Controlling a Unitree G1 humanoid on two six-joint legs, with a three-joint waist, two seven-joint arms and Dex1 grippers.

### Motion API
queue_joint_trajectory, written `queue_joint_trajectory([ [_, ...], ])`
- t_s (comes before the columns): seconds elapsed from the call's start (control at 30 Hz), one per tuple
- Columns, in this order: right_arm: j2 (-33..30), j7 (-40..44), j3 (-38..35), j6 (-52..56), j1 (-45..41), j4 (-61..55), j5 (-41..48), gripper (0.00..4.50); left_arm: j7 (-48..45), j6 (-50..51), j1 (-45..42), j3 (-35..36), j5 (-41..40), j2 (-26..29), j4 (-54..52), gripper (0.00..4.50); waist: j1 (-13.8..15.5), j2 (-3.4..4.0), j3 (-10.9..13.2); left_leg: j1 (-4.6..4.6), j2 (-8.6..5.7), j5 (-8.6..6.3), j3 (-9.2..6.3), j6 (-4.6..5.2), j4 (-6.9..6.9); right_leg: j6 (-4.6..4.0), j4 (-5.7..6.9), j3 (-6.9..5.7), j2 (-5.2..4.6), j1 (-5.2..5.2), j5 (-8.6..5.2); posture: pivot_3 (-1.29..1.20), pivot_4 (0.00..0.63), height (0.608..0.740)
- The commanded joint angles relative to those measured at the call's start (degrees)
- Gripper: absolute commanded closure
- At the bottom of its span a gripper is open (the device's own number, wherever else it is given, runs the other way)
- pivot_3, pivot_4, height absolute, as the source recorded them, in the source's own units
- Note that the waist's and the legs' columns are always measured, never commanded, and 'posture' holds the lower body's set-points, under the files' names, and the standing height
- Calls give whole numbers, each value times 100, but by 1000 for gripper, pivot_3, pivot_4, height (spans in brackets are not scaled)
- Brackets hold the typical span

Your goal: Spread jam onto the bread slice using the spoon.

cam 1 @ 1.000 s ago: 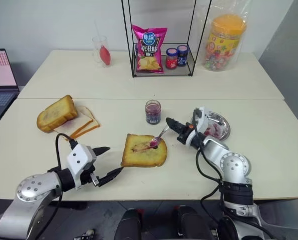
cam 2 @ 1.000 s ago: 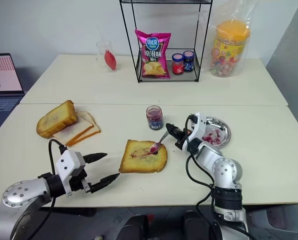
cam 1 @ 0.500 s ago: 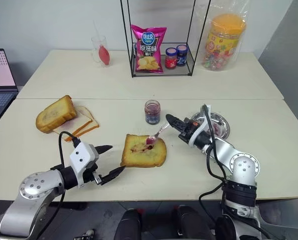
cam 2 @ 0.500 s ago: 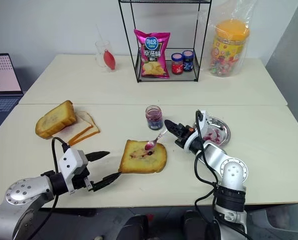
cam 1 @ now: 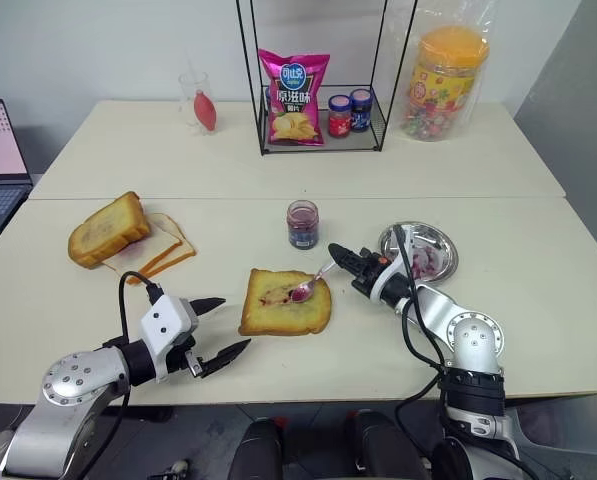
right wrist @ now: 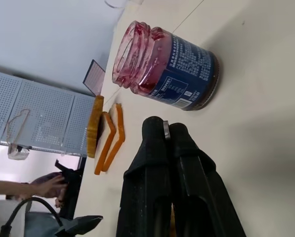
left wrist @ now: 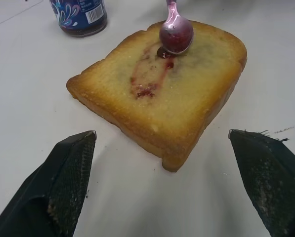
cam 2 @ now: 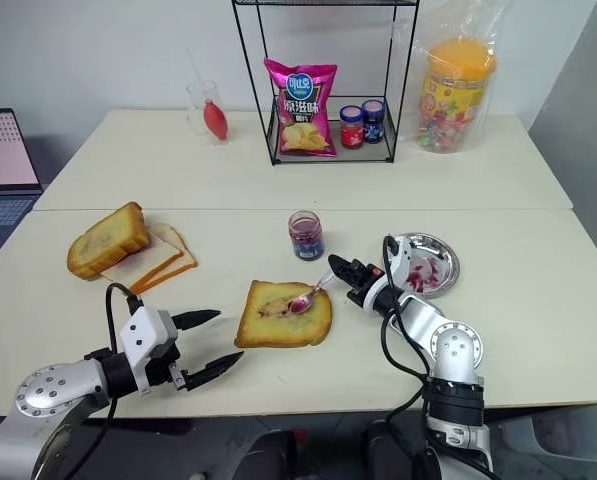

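The right tool (cam 1: 336, 250) is clenching the spoon (cam 1: 311, 282), whose jam-coated bowl is resting on the bread slice (cam 1: 286, 302), a golden toast streaked purple-red, lying just ahead of the released left tool (cam 1: 216, 329).

Golden-brown bread slice (cam 1: 285, 302) streaked purple-red; silver spoon (cam 1: 311, 283); jam (cam 1: 302, 223) jar's blue label

On the counter (cam 1: 538, 290): bread slice (cam 1: 286, 302) near centre, spoon (cam 1: 308, 286) tip upon it, jam (cam 1: 302, 223) just behind, steel dish (cam 1: 419, 250) right, stacked slices (cam 1: 128, 232) far left.
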Motion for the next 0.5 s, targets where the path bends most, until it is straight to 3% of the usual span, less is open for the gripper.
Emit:
queue_joint_trajectory([
  [0.03,71,-11,-41,-107,-139,-42,134,4455,19,-64,-4,-40,5,-30,-138,0,0,0,0,0,0,0,0,0,0,0,0,0,0,0,0,0,150,740],
  [0.5,118,-72,130,-215,-145,144,-135,4455,180,409,-193,-97,-87,4,-524,0,-1,0,0,1,0,0,0,0,0,0,0,-1,0,0,0,0,150,740],
])
